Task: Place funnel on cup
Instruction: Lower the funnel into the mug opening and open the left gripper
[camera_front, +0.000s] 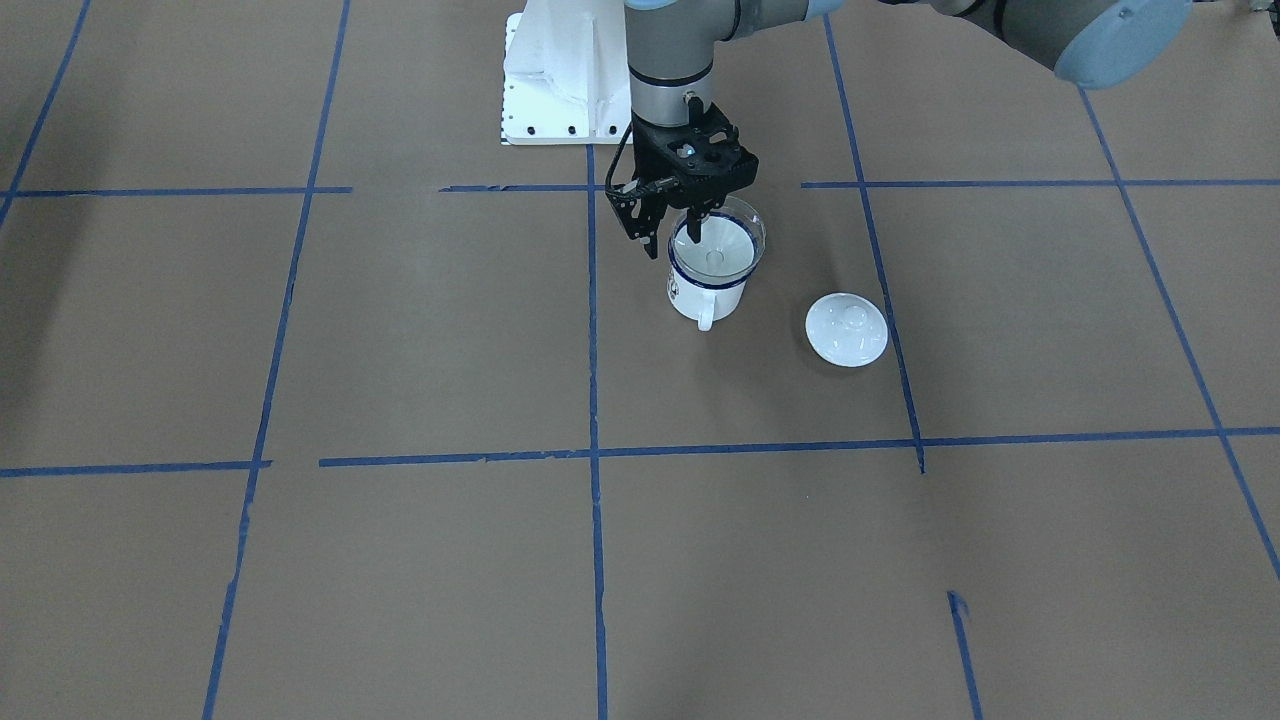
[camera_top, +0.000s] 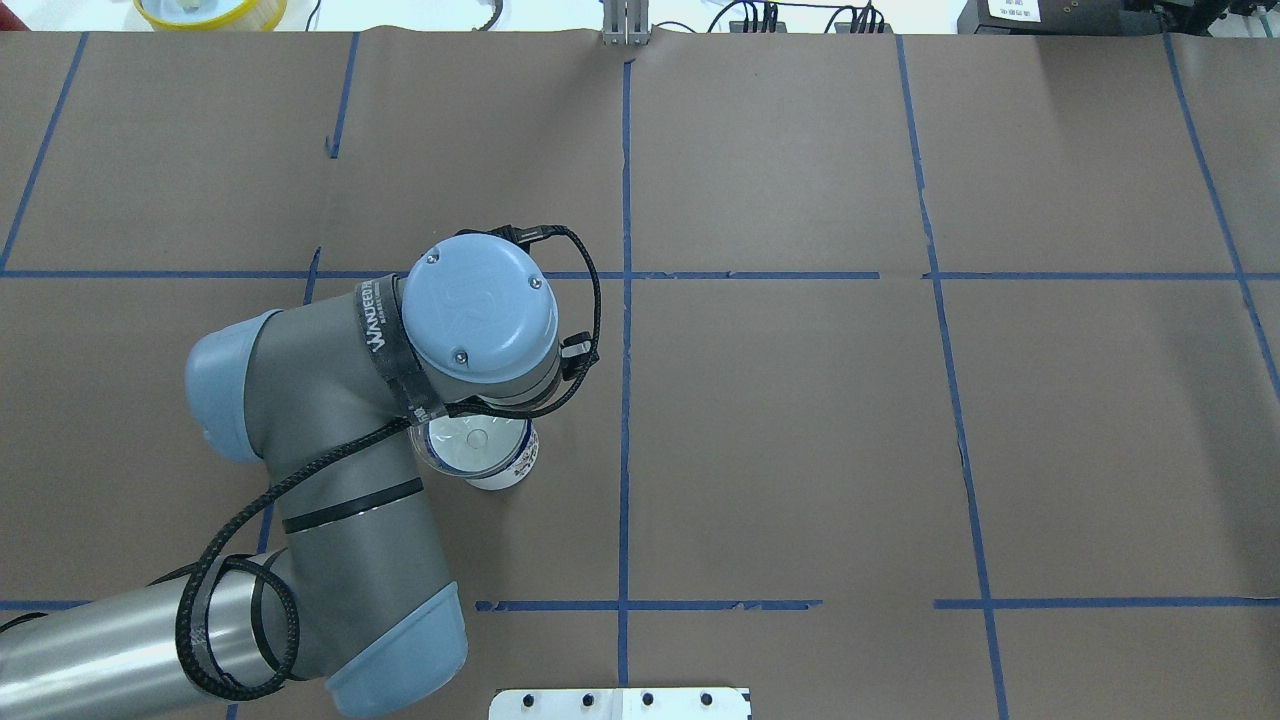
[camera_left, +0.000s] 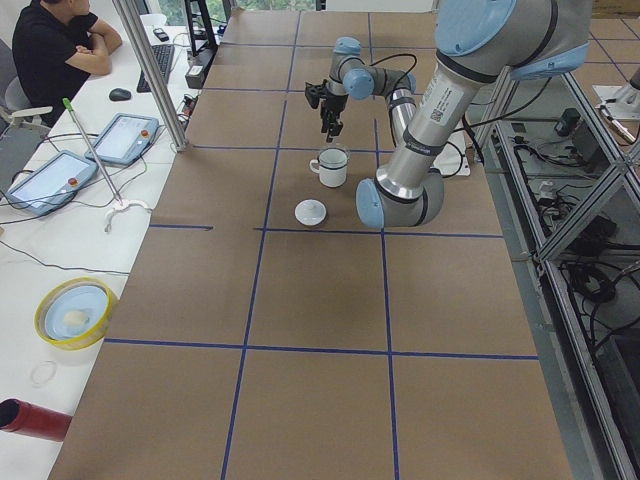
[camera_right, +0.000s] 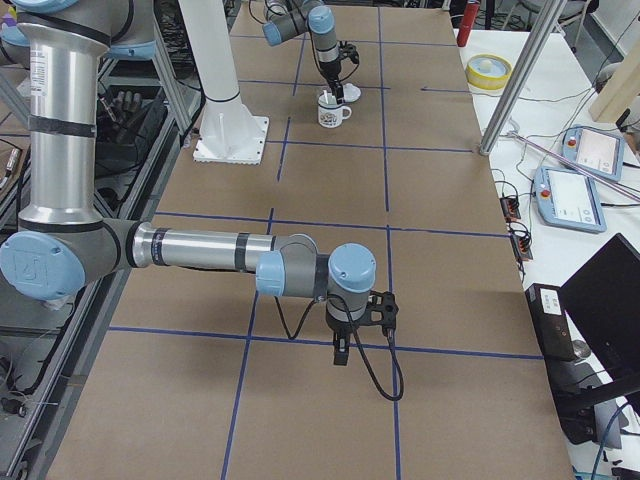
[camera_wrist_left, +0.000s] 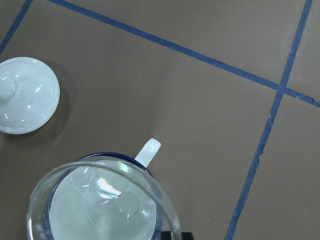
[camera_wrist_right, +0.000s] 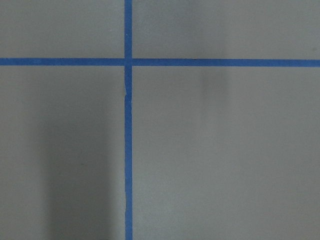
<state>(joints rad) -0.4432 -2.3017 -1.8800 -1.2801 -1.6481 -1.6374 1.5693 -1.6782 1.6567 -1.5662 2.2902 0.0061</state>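
Observation:
The white cup (camera_front: 705, 295) with a dark blue rim stands near the table's middle, its handle towards the front-facing camera. The clear funnel (camera_front: 718, 245) sits in its mouth, rim up. My left gripper (camera_front: 668, 230) hangs just above, open; one finger is outside the funnel's rim and the other inside it. In the left wrist view the funnel (camera_wrist_left: 100, 200) fills the bottom left over the cup's mouth. From overhead my wrist hides most of the funnel (camera_top: 475, 440). My right gripper (camera_right: 345, 345) hovers over bare table far away; it is open.
A white knobbed lid (camera_front: 846, 328) lies on the table beside the cup, also in the left wrist view (camera_wrist_left: 25, 95). The robot's white base plate (camera_front: 550, 100) is behind the cup. Blue tape lines cross the brown table.

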